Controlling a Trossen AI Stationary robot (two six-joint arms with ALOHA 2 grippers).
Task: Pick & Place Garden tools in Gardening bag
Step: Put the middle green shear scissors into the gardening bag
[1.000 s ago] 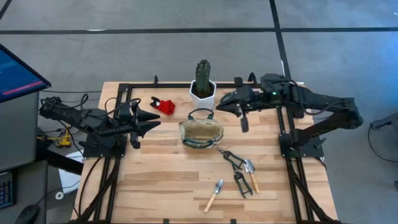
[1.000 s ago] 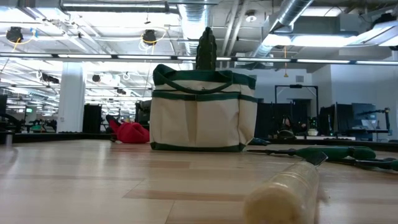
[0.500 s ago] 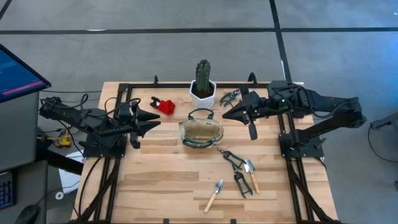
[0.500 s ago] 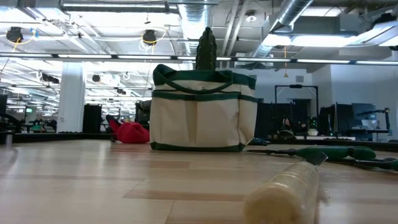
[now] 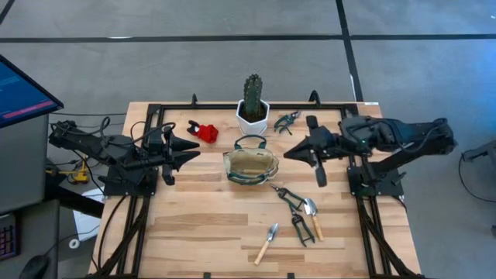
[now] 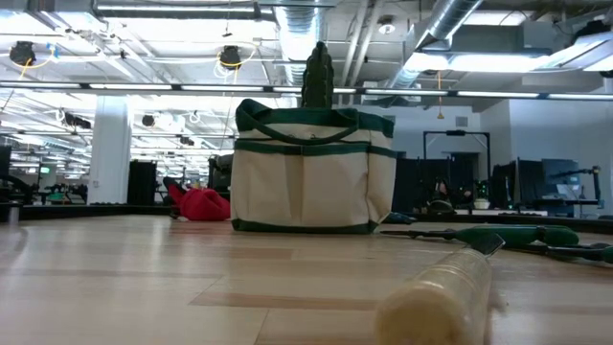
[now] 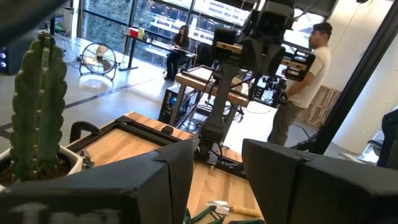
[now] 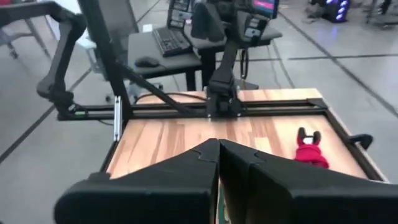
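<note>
The cream gardening bag [image 5: 250,165] with green trim stands on its base mid-table, mouth up; the low view shows its side pockets [image 6: 313,168]. Garden tools lie flat on the wood. A red cloth bundle is far left of the bag, and a small green-handled pruner [image 5: 287,121] is right of the cactus. Dark shears [image 5: 293,206], a trowel [image 5: 312,214] and a wooden-handled tool [image 5: 267,242] lie near right. My left gripper [image 5: 187,149] hovers open left of the bag, holding nothing. My right gripper [image 5: 290,153] hovers shut and holding nothing, right of the bag.
A green cactus in a white pot [image 5: 253,107] stands just behind the bag. Black frame rails [image 5: 356,167] run along the table's left, right and far sides. A monitor [image 5: 19,93] stands off the left edge. A person [image 7: 303,81] stands in the room beyond.
My right gripper, still shut, has swung from beside the cactus pot toward the table's near edge and slightly right, ending level with the bag. The small green-handled pruner beside the pot, covered by the arm before, now shows. The left arm has kept still.
</note>
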